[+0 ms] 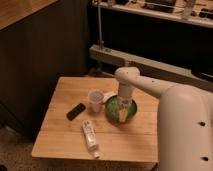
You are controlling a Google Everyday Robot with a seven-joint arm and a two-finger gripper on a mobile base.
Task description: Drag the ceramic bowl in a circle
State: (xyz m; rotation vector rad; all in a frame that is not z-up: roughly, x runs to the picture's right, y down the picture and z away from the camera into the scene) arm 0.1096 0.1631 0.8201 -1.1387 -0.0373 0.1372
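Note:
The ceramic bowl, green inside with a dark rim, sits on the wooden table right of centre. My gripper slants down from the white arm and reaches into the bowl, its yellowish tip near the bowl's front right rim. The small translucent cup stands just left of the bowl, touching or nearly touching it.
A black rectangular object lies left of the cup. A white tube or packet lies in front of the bowl toward the table's front edge. A metal rack stands behind the table, a dark cabinet to the left.

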